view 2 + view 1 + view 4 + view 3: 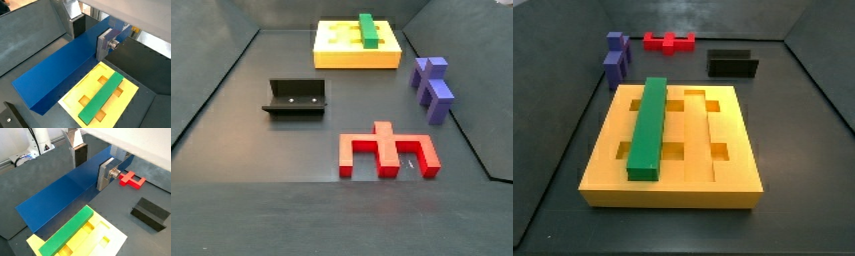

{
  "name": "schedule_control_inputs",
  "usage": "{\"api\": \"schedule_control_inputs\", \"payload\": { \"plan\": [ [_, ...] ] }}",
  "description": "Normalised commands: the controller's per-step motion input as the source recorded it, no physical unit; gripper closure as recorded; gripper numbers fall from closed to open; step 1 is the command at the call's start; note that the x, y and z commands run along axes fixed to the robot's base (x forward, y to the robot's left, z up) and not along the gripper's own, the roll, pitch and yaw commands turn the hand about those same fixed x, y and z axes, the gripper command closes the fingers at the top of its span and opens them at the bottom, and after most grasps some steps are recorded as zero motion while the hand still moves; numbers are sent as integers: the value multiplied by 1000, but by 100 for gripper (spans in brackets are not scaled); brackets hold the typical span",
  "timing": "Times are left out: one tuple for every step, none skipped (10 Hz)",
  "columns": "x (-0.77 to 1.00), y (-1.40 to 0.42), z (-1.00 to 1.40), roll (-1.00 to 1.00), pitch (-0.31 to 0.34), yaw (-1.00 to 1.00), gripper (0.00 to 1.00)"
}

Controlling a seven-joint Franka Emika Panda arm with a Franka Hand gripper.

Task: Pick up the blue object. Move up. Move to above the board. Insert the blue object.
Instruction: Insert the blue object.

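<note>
My gripper (92,165) (91,36) is shut on the blue object (60,195) (60,70), a long plain blue bar clamped across its width between the silver fingers. In both wrist views the bar hangs high over the floor, and its far end overlaps one edge of the board (100,240) (75,100) lying below. The board (734,130) (338,55) is a yellow slab with grooves and cutouts. A green bar (649,125) (369,30) (67,230) (100,97) lies in one of its grooves. Neither side view shows the gripper or the blue object.
A red forked piece (668,41) (385,152) (131,179), a purple-blue stepped block (615,55) (433,85) and the dark fixture (732,63) (295,97) (150,213) stand on the grey floor away from the board. Dark walls ring the floor.
</note>
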Motion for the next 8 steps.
{"api": "schedule_control_inputs", "payload": {
  "plan": [
    [100,0,-266,0,0,-46,100],
    [174,0,-829,0,-77,-17,100],
    [237,0,-1000,17,-41,0,100],
    [286,0,-1000,49,-6,0,100],
    [323,0,-1000,56,0,0,100],
    [394,-54,-1000,10,-30,0,100],
    [434,-109,-1000,37,-24,0,100],
    [349,-206,-1000,154,0,0,100]
  ]
}}
